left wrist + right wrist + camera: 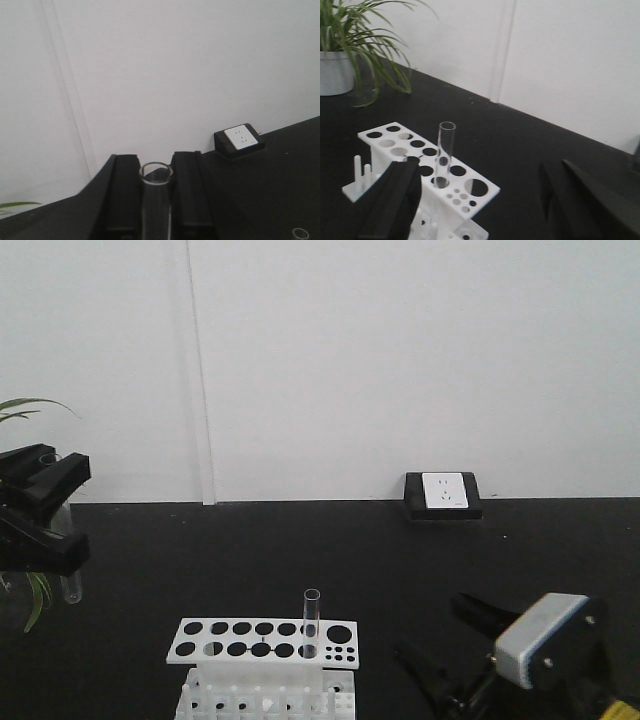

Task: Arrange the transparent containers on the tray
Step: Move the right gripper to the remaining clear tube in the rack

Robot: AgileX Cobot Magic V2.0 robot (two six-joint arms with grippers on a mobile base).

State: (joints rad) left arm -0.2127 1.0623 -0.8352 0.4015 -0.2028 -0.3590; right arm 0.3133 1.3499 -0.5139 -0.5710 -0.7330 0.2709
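The left pincer is clenching a glass tube between its two black fingers. The tube's open rim is sitting about level with the fingertips. In the front view its round bottom is hanging out below the pincer, clear of the black tabletop.

The right pincer is moving above the table, released, its fingers spreading wide and gripping nothing. Just ahead of it, nearer its left finger, a second tube is standing upright in a hole near the end of a white rack. The rack is sitting between the two pincers, closer to the right one.

Well ahead of the left pincer and off to its right, a white socket in a black box is leaning at the foot of the wall. A potted plant is standing far ahead of the right pincer, on its left, with its leaves showing beside the left pincer in the front view.
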